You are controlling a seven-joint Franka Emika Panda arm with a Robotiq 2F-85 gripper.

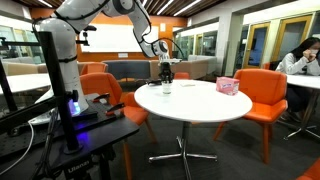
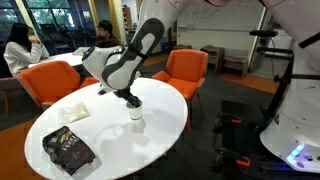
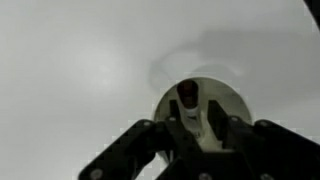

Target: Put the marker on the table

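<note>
Points the gripper (image 3: 203,128) down at a slant into a white cup (image 3: 232,100), with dark fingers (image 3: 148,140) dipped to either side of the marker (image 3: 187,93). Is not clamped on it but merely framing it: the gap between the fingers is wider than the marker. Finds the marker standing upright inside the cup, dark end uppermost, so not yet on the table (image 3: 70,70). Probably comes from above for that very reason: an upright pen walled in by a rim offers no grip from the side. Bends the arm (image 2: 125,62) over the round white top to reach it. Places the cup (image 2: 136,112) well in from the edge in an exterior view, apart from a white napkin (image 2: 76,112) and a dark bag (image 2: 68,150) nearer the rim, and from a pink box (image 1: 227,86) by another edge. Rings the table with orange chairs (image 1: 262,90). Calls next, by judgement, for a firm pinch, a straight lift clear of the rim, then a lowering onto bare surface beside the cup. Risks dragging or tipping the light cup if lifted askew.
</note>
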